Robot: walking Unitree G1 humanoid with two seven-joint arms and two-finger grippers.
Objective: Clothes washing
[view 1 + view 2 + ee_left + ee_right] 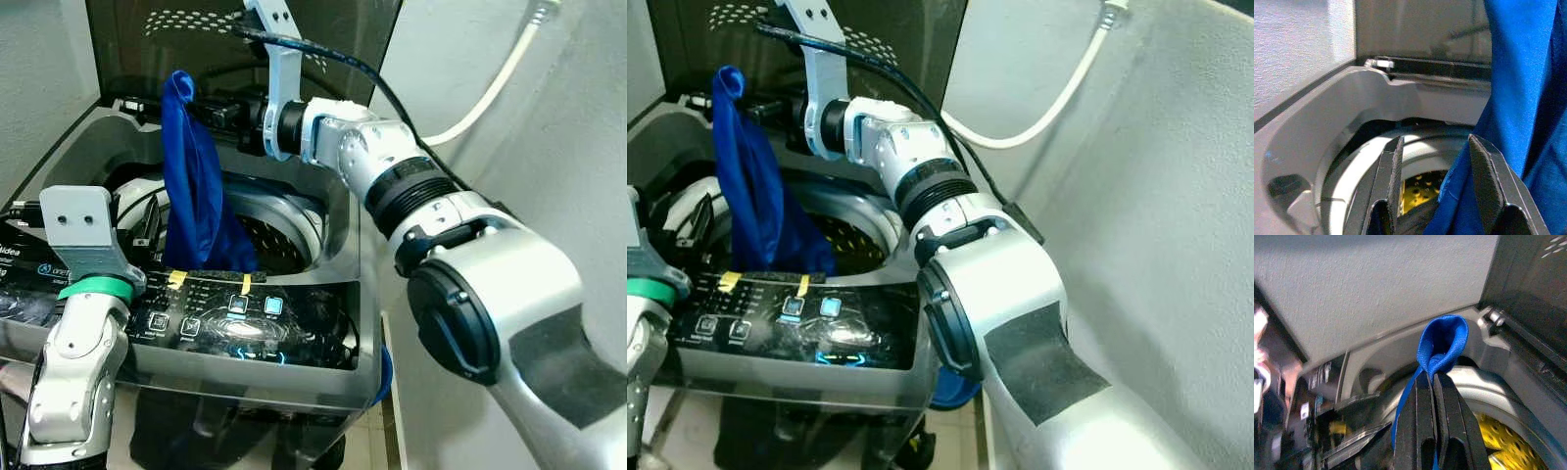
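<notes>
Blue cloth (pixel 199 186) is pinched by the closed right gripper (pixel 1432 382), hanging crumpled into the washer drum (pixel 279 240). Left gripper (pixel 1437 181) is held open beside it.

Only "idea" reads — on the washing machine (pixel 323 382) front edge.

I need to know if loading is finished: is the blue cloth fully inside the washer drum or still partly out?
Partly out. The right gripper, shut on the blue cloth, holds its top above the drum; its lower end hangs into the opening.
</notes>
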